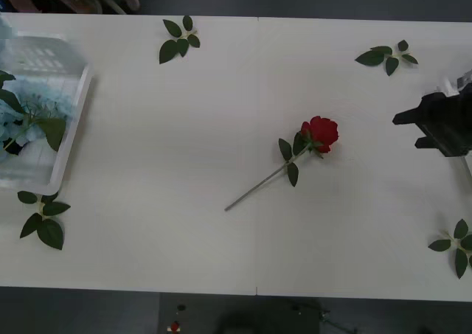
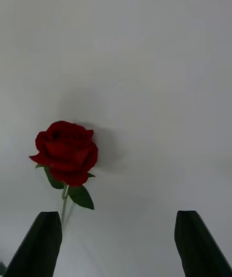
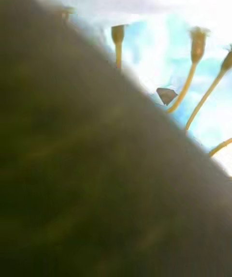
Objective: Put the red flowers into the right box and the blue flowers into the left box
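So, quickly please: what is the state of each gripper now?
Right gripper: open, holding nothing, near the red rose.
Left gripper: cannot be told; its camera is pressed close against the blue flowers.

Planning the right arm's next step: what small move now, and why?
Probably ease the right gripper forward and down over the red rose. It lies loose on the table, off to the side of the open black fingers, with the stem running under one. The blue flowers already sit in the left box.
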`<action>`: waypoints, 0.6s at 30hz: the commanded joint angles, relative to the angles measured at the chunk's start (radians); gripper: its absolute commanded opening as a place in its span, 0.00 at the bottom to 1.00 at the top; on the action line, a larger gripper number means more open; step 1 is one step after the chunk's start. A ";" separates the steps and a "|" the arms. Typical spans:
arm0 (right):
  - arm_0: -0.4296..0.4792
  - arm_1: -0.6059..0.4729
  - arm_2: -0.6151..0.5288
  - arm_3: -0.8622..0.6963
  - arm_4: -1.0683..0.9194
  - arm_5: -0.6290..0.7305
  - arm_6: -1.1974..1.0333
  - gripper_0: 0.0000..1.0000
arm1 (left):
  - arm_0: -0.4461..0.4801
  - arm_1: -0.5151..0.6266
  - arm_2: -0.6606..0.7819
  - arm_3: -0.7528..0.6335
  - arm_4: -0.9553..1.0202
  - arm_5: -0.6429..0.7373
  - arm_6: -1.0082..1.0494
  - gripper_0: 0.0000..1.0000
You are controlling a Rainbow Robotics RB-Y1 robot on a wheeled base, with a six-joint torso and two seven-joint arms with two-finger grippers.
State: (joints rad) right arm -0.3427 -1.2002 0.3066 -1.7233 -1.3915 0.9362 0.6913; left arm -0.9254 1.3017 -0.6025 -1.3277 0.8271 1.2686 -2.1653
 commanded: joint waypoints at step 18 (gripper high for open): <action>-0.084 0.358 0.206 -0.190 0.657 0.118 -0.852 0.69 | 0.028 -0.047 -0.068 0.223 0.110 -0.339 0.024 0.93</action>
State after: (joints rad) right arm -0.3620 -0.8716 0.4654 -1.9436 -0.7648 1.0537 -0.0992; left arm -0.8681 1.1448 -0.6942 -1.0287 0.8793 0.9111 -2.1645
